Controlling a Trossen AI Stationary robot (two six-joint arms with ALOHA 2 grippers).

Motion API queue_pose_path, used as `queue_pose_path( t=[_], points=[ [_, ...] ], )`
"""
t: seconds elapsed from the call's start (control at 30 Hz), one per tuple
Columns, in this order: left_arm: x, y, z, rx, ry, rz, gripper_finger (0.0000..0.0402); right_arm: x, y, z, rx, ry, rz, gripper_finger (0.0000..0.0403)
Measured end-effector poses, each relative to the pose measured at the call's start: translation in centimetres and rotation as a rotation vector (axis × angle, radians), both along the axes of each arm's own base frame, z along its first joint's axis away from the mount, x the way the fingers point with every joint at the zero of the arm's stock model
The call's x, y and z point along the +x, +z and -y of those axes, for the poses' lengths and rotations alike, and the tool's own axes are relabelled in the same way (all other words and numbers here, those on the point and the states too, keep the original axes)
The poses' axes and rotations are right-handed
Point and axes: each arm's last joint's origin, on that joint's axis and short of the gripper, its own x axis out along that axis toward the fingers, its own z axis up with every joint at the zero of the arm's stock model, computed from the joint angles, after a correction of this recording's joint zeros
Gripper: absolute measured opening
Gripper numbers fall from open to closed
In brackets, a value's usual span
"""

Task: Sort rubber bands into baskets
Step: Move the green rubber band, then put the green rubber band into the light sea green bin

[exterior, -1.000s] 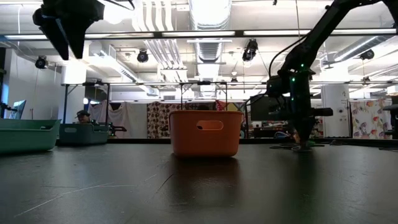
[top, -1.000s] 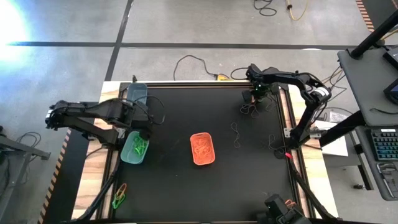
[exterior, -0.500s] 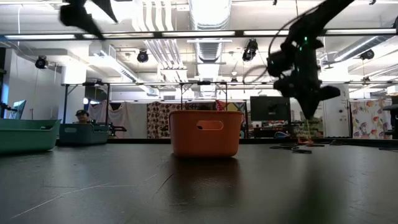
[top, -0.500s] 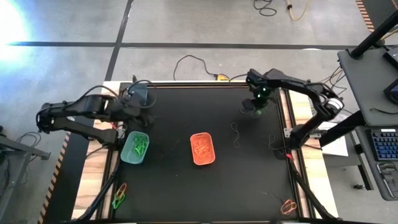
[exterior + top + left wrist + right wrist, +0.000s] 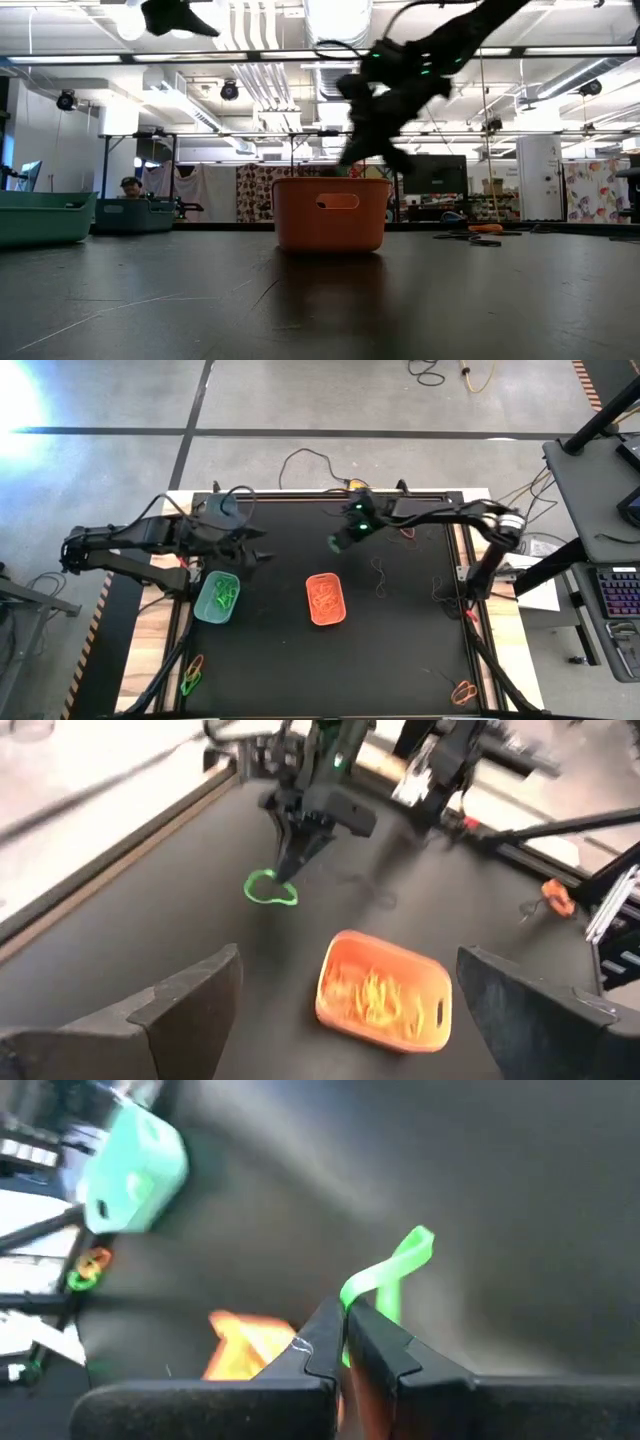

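Above the black bench [image 5: 400, 650], the right gripper [image 5: 336, 541] hangs in the air near the back middle. Its fingers [image 5: 330, 1342] are closed tight on a green rubber band [image 5: 392, 1275], which dangles from the tips. Just in front of it sits the orange basket [image 5: 325, 599] with orange bands inside. The light green basket [image 5: 218, 597] is on the bench's left side and has green bands in it. The dark basket [image 5: 221, 511] is behind that one, near the back left corner. The left gripper [image 5: 262, 557] hangs between those two baskets, and its fingers [image 5: 190, 1010] are spread wide and hold nothing. A few dark rubber bands [image 5: 380, 575] lie on the bench to the right of the orange basket. More bands [image 5: 192, 674] lie just inside the bench edge at the front left.
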Motion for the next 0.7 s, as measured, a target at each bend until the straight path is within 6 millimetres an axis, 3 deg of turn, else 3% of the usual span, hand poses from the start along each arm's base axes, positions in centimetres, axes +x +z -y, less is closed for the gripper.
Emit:
queue_pose_path(
  t=[0.17,0.33,0.53,0.7],
  points=[
    [-1.1,-1.5,-0.1,-0.070,0.111,-0.158,0.0350,5.2,-2.2,0.5,-0.039,0.045,-0.005,0.0009],
    [-2.0,-3.2,-0.2,-0.112,0.233,-0.284,0.0350,8.8,-4.4,0.0,-0.063,0.112,-0.015,0.0009],
    [-1.4,-6.8,-0.3,-0.158,0.292,-0.334,0.0350,10.1,-6.4,-1.0,-0.060,0.144,-0.052,0.0044],
    [0.3,-9.9,-0.5,-0.153,0.293,-0.288,0.0350,9.7,-5.3,-1.4,-0.104,0.152,-0.079,0.0124]
  ],
)
